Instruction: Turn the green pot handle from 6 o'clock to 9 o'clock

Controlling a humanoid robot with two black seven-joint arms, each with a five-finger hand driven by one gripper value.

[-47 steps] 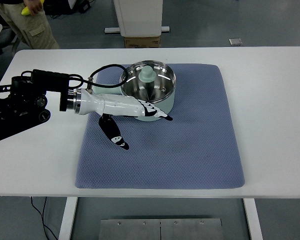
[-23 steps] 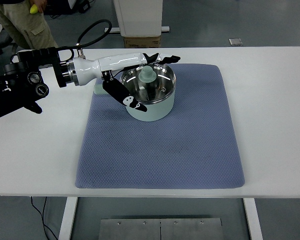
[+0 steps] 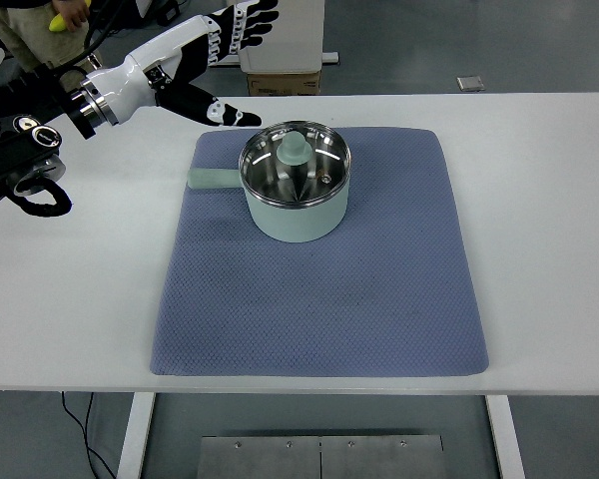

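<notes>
Green pot (image 3: pixel 296 205) sits on blue mat (image 3: pixel 319 299), upper-centre of worktop (image 3: pixel 549 249), handle (image 3: pixel 212 179) pointing left. Left hand (image 3: pixel 215 55) has lifted off since 0.5 s ago, now up by far-left edge, fingers (image 3: pixel 245 20) spread, holding nothing.

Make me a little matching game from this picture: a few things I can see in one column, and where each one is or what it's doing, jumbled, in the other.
Things:
1. pot handle
2. lid knob
3. left hand
4. blue mat

States:
A. raised clear of the pot, fingers spread
B. lying flat under the pot
C. sticking out toward the picture's left
D. in the middle of the lid

Pairs: 1-C, 2-D, 3-A, 4-B
</notes>
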